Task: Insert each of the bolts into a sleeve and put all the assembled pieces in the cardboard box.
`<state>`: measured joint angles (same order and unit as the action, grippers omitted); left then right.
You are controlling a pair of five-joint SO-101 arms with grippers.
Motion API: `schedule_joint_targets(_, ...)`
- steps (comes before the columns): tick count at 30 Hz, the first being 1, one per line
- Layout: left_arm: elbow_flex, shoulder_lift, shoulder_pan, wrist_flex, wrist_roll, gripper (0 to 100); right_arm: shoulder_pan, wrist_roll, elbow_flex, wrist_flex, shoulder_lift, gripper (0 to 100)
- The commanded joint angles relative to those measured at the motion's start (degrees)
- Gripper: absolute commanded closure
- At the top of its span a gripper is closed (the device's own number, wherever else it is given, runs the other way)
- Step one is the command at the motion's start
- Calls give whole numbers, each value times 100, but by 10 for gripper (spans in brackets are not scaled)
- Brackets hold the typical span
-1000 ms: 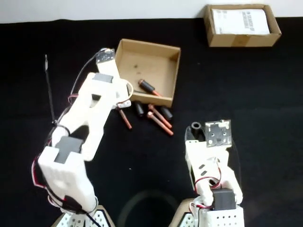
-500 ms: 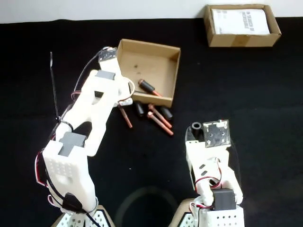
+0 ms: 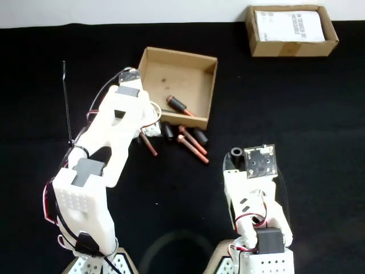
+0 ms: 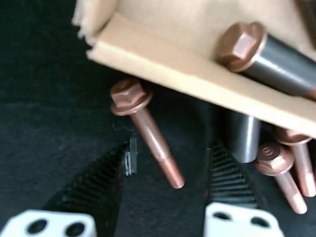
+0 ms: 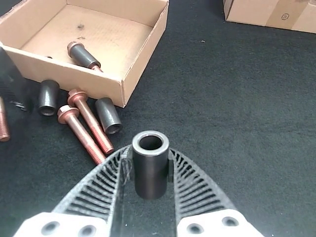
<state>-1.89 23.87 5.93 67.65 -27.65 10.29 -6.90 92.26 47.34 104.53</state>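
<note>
I noted white plastic shells on the left arm and right arm, black servo blocks, red-and-black wires, and ribbed black fingers.

Left arm: stretched well forward from its base, slanting up the table and a little to the right in the high view.
Left wrist: pitched downward, gripper end pointing at the table.
Left gripper: fingers spread wide apart, tips low over the table; whether they touch it is hard to tell.
Right arm: folded in close to its base, reaching only a short way forward.
Right wrist: roughly in line with the forearm, facing up the table.
Right gripper: fingers closed on a sleeve held between the tips.
</note>
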Motion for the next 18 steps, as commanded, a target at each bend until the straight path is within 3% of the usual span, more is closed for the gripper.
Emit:
schedule_joint_targets(1, 92, -40, 48, 35, -35, 803, -66, -44, -22, -127, 40, 992)
schedule_joint_targets(4, 92, -40, 48, -44, -44, 883, -66, -44, -22, -127, 40, 992)
schedule_joint_targets(6, 92, -40, 48, -202, -44, 990, -66, -44, -22, -127, 40, 992)
schedule_joint_targets(15, 523, -110, 48, -246, -44, 992, -66, -35, 391, -127, 40, 992)
schedule_joint_targets(18, 954, -330, 75, 123, -35, 992, -48, 141, 409, -145, 40, 992)
